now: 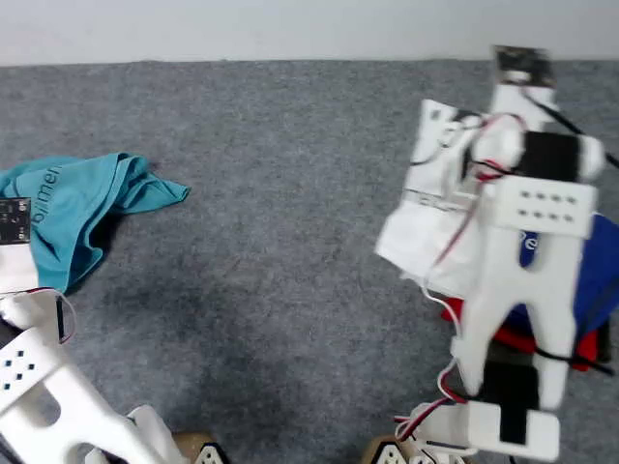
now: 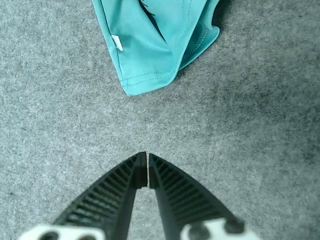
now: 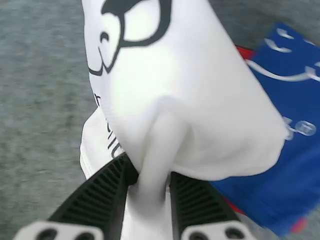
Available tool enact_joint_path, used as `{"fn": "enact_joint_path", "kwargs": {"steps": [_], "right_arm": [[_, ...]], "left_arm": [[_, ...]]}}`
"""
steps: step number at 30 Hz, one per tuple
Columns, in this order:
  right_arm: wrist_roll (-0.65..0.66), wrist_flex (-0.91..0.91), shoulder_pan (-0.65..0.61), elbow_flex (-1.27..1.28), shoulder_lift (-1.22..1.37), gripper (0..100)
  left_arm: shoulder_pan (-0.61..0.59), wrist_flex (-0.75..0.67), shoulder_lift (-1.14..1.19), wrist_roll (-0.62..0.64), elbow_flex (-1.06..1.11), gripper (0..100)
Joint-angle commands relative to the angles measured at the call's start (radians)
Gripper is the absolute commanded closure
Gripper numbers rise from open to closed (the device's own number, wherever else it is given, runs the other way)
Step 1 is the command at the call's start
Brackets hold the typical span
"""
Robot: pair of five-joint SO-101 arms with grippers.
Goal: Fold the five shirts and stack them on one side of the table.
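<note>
Grey table (image 1: 290, 242), shirts being stacked.
Right gripper (image 3: 148, 182) is clamping white shirt (image 3: 175, 90) above pile (image 3: 290, 165) for stacking; left gripper (image 2: 148, 164) is resting closed, empty.

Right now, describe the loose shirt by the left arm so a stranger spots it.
On the grey table, look at the side opposite the shirt pile. The teal shirt lies crumpled alone there. The others are white, blue and red.

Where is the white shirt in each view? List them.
High view: white shirt right of centre, overlapping the blue shirt.
Right wrist view: pinched in the right end effector, beside the blue shirt.
Left wrist view: teal shirt instead, beyond the left end effector.
Shared landmark: grey table.
</note>
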Motion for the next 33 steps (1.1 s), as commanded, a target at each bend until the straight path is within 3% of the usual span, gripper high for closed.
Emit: {"fn": "enact_joint_path", "kwargs": {"steps": [1,12,16,18,23,25,29,33], "right_arm": [[0.074,0.039,0.127,-0.006,-0.073,99.1],[0.196,-0.028,0.386,-0.002,0.085,99.0],[0.358,-0.143,0.443,-0.003,0.188,97.6],[0.413,-0.151,0.469,-0.023,0.209,91.6],[0.373,-0.087,0.506,-0.129,0.194,62.3],[0.344,-0.058,0.492,-0.155,0.185,56.0],[0.319,-0.028,0.45,-0.176,0.156,60.5],[0.324,0.015,0.414,-0.175,0.15,79.8]], "left_arm": [[0.006,-0.02,-0.031,0.002,-0.004,98],[0.006,-0.015,-0.031,0.002,-0.008,98],[0.006,-0.015,-0.031,0.002,-0.004,98],[0.006,-0.015,-0.031,0.002,-0.002,98],[0.006,-0.018,-0.031,0.0,-0.002,98],[0.006,-0.018,-0.031,0.0,-0.002,98],[0.006,-0.017,-0.026,0.0,-0.002,98],[0.006,-0.014,-0.029,0.0,-0.002,98]]}}
